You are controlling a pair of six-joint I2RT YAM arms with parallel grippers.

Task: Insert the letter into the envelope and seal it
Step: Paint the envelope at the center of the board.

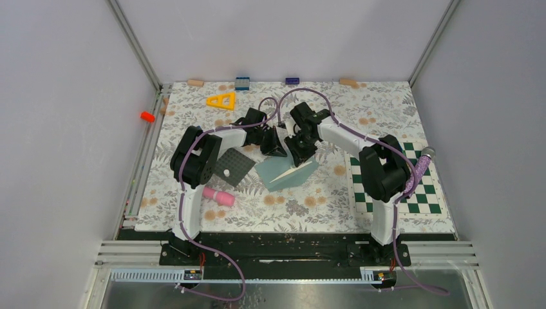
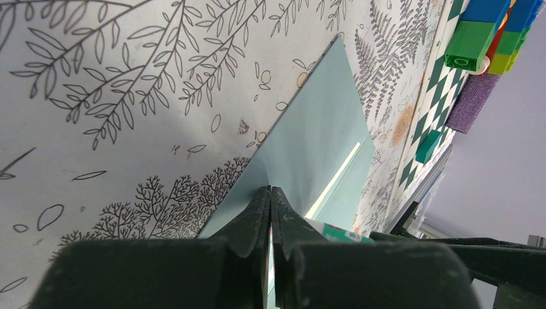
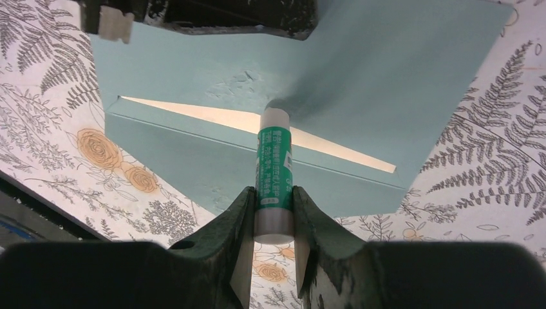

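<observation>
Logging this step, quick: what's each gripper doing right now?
Left gripper: closed, resting on the envelope.
Right gripper: closed on a glue stick, its tip against the envelope.

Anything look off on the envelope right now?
Yes: the envelope body shows a rough, puckered patch beside the glue stick tip, unlike the smooth paper around it. Glue smear or wrinkling, I cannot tell. The letter sits inside.

Both arms reach forward with elbows raised, their wrists bent down and converging near each other. The left gripper point(image 2: 270, 191) has its jaws pressed together, resting on the body of the envelope point(image 2: 315, 129). The right gripper point(image 3: 271, 193) clamps a glue stick point(image 3: 275, 161) between part-spread fingers.
</observation>
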